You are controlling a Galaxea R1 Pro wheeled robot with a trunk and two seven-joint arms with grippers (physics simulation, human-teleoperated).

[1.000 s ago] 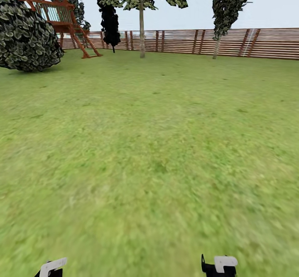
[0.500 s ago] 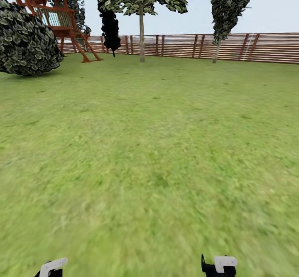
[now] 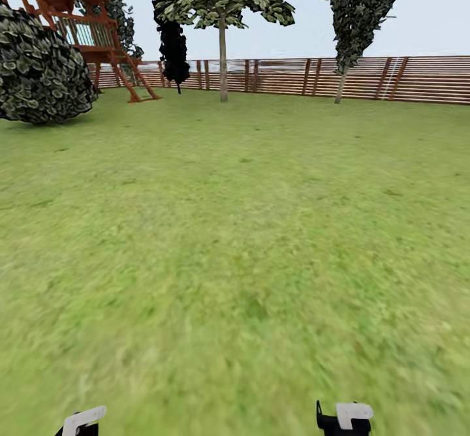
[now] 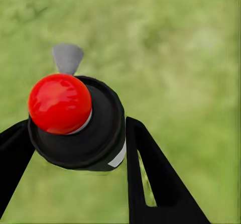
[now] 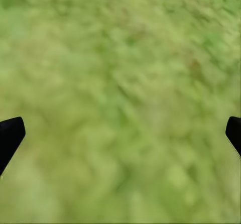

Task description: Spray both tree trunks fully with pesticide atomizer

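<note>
In the left wrist view our left gripper (image 4: 75, 148) has its jaws closed against the pesticide atomizer (image 4: 78, 121), a black body with a red ball top and a grey nozzle. Our right gripper (image 5: 120, 133) hangs wide open with nothing in it over the grass floor (image 3: 235, 260). Two trees (image 3: 222, 57) (image 3: 341, 83) stand near 12 and 1 o'clock by the fence (image 3: 418, 80), a round bush (image 3: 42, 70) at 10.

No readable text, labels or numbers anywhere — not on any surface.
</note>
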